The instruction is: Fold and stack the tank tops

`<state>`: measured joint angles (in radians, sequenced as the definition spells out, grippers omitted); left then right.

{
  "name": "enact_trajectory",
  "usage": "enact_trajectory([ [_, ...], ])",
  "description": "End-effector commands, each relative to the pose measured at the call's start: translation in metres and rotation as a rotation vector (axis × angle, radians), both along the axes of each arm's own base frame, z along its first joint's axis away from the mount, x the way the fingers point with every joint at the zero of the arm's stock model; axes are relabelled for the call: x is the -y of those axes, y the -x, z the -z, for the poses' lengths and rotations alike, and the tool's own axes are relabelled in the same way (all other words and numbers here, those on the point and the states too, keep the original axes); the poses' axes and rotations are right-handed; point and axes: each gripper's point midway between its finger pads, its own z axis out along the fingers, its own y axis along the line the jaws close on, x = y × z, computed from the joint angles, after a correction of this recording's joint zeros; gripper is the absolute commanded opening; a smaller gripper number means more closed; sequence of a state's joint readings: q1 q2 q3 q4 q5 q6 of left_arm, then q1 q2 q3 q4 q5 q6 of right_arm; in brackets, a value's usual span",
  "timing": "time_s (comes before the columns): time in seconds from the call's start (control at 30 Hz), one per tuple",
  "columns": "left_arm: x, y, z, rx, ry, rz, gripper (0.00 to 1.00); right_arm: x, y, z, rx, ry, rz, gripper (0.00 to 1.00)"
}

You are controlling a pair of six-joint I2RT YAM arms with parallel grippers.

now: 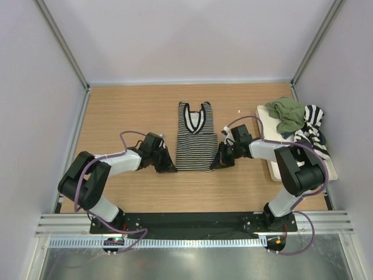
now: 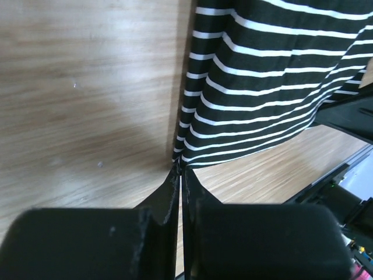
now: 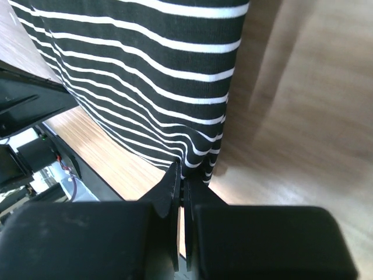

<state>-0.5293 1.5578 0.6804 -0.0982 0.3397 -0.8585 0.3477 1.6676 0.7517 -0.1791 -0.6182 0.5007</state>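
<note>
The pinstriped tank top (image 1: 196, 137) lies flat mid-counter, neckline toward the far edge. The left gripper (image 2: 179, 175) is clenched on its near-left hem corner, and the right gripper (image 3: 182, 172) on the near-right one. The cloth looks thin, limp and light. It will likely sag between the pinches, so the corners suit. The olive green tank top (image 1: 287, 114) and the broad-striped tank top (image 1: 312, 125) lie heaped on the cream tray (image 1: 264, 122) by the right edge.
</note>
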Motion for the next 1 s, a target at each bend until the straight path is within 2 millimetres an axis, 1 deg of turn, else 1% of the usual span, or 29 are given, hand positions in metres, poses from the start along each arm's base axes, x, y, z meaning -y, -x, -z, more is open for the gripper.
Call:
enact_trajectory([
  [0.0, -0.003, 0.003, -0.002, 0.045, -0.002, -0.004, 0.00, 0.008, 0.009, -0.004, 0.029, 0.047, -0.003, 0.05],
  [0.07, -0.005, 0.007, -0.006, 0.057, 0.005, -0.008, 0.00, 0.010, 0.013, -0.007, 0.042, 0.054, 0.001, 0.07],
  [0.1, -0.008, 0.013, -0.002, 0.047, -0.001, -0.008, 0.00, 0.011, 0.014, -0.008, 0.042, 0.057, 0.006, 0.08],
  [0.13, -0.009, 0.015, -0.003, 0.048, 0.002, -0.009, 0.00, 0.011, 0.017, -0.008, 0.042, 0.058, 0.003, 0.10],
  [0.2, -0.012, 0.021, -0.004, 0.054, 0.005, -0.009, 0.00, 0.012, 0.021, -0.011, 0.054, 0.061, 0.008, 0.19],
  [0.23, -0.012, 0.023, -0.004, 0.055, 0.007, -0.009, 0.00, 0.013, 0.027, -0.010, 0.053, 0.066, 0.002, 0.23],
  [0.27, -0.013, 0.027, -0.005, 0.059, 0.011, -0.008, 0.00, 0.014, 0.029, -0.011, 0.053, 0.067, 0.004, 0.30],
  [0.3, -0.013, 0.028, -0.007, 0.065, 0.015, -0.006, 0.00, 0.015, 0.029, -0.015, 0.071, 0.067, 0.008, 0.35],
  [0.33, -0.013, 0.029, -0.007, 0.067, 0.016, -0.007, 0.01, 0.015, 0.034, -0.014, 0.065, 0.071, 0.009, 0.42],
  [0.4, -0.013, 0.034, -0.011, 0.076, 0.028, -0.003, 0.03, 0.015, 0.036, -0.019, 0.086, 0.064, 0.009, 0.46],
  [0.47, -0.014, 0.038, -0.010, 0.076, 0.027, -0.003, 0.08, 0.014, 0.042, -0.019, 0.088, 0.065, 0.004, 0.48],
  [0.53, -0.014, 0.038, -0.013, 0.083, 0.034, -0.005, 0.10, 0.014, 0.045, -0.018, 0.088, 0.066, 0.008, 0.49],
  [0.63, -0.015, 0.040, -0.013, 0.084, 0.036, -0.006, 0.16, 0.007, 0.052, -0.015, 0.088, 0.057, -0.016, 0.53],
  [0.67, -0.015, 0.040, -0.013, 0.083, 0.037, -0.007, 0.20, 0.005, 0.051, -0.016, 0.093, 0.050, -0.013, 0.55],
  [0.73, -0.015, 0.039, -0.014, 0.088, 0.039, -0.010, 0.26, 0.000, 0.054, -0.012, 0.080, 0.043, -0.026, 0.56],
  [0.77, -0.015, 0.039, -0.014, 0.089, 0.038, -0.011, 0.33, -0.001, 0.052, -0.011, 0.082, 0.042, -0.019, 0.56],
  [0.83, -0.015, 0.038, -0.013, 0.088, 0.033, -0.016, 0.39, -0.002, 0.049, -0.009, 0.082, 0.042, -0.009, 0.56],
  [0.87, -0.015, 0.036, -0.014, 0.090, 0.033, -0.016, 0.44, -0.003, 0.047, -0.006, 0.082, 0.044, -0.005, 0.56],
  [0.97, -0.012, 0.033, -0.012, 0.083, 0.030, -0.015, 0.46, -0.005, 0.041, -0.001, 0.074, 0.042, 0.014, 0.52],
])
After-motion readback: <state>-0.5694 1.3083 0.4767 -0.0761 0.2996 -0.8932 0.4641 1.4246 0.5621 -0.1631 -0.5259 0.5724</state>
